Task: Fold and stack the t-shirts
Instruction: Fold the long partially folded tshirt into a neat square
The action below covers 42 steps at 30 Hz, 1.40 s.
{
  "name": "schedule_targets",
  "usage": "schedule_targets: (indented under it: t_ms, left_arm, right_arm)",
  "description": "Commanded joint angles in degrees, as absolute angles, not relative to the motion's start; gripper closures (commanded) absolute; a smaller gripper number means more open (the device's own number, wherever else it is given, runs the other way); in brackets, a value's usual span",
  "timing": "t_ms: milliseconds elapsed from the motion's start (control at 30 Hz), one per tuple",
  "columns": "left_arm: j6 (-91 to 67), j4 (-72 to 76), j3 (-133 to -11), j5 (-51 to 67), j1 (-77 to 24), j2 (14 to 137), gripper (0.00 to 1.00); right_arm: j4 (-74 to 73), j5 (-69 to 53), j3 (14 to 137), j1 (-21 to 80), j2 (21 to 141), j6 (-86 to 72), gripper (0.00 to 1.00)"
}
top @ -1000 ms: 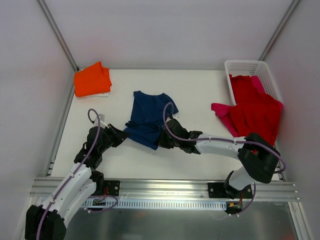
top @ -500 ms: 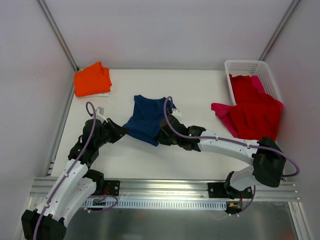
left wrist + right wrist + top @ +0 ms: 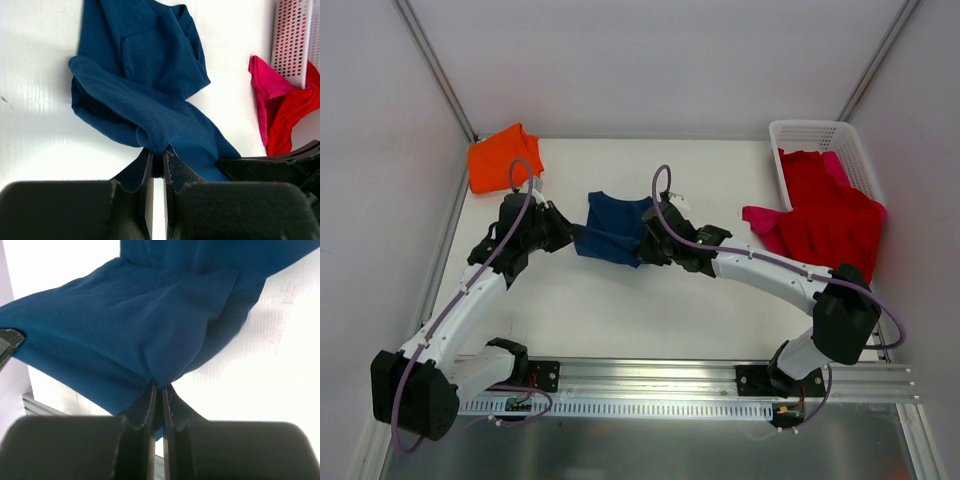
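- The navy blue cloth t-shirt (image 3: 613,225) lies mid-frame in the top view, partly resting on the white desk (image 3: 620,310). It is gathered into a short band whose long axis runs left to right between your two arms.
- The left claw (image 3: 570,238) is clenched on the band's left end. Its wrist view shows the claw (image 3: 157,155) pinching a navy fold.
- The right claw (image 3: 646,244) is clenched on the right end, its tips (image 3: 159,389) likewise buried in cloth.
- From both claws the loose body of the shirt lies toward the top of the frame, so any fold probably goes that way.
- The folded orange cloth t-shirt (image 3: 503,160) sits upper left, near the left claw and well apart from the right, so your left arm is nearer that pile.
- The red and pink cloth t-shirts (image 3: 830,220) spill from the white plastic lattice basket (image 3: 800,126) at the right.
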<state>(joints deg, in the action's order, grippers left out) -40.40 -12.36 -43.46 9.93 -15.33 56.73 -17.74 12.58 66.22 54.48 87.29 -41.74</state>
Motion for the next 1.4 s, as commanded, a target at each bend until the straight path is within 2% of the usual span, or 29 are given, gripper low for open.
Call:
schedule_targets:
  t_ms: [0, 500, 1200, 1233, 1267, 1300, 1367]
  left_arm:
    - [-37.27, -8.7, -48.24, 6.24, -14.59, 60.45, 1.0]
    - [-37.09, -0.18, -57.56, 6.5, -14.59, 80.23, 1.0]
    - [-34.72, 6.41, -72.42, 7.56, -14.5, 103.09, 1.0]
    - [-34.72, 6.68, -72.77, 7.65, -14.59, 104.4, 1.0]
    - [-34.72, 7.03, -73.03, 7.65, -14.5, 105.11, 1.0]
    - [-34.72, 7.21, -73.21, 7.56, -14.59, 105.73, 1.0]
    - [-34.63, 7.47, -73.83, 7.65, -14.5, 107.75, 1.0]
  right_arm:
    - [-23.12, 10.38, 68.9, 51.77, 90.25, -38.5, 0.99]
    - [-23.12, 5.98, 81.73, 40.35, 103.88, -30.15, 1.0]
    - [-23.03, 0.7, 100.1, 30.59, 123.47, -27.77, 0.98]
    - [-22.94, 0.7, 100.98, 30.5, 124.1, -27.6, 0.9]
    - [-22.68, 0.62, 101.25, 30.24, 124.62, -27.42, 0.54]
    - [-22.41, 0.7, 101.42, 30.15, 125.59, -27.42, 0.31]
    - [-22.41, 1.67, 101.86, 30.15, 126.47, -27.16, 0.01]
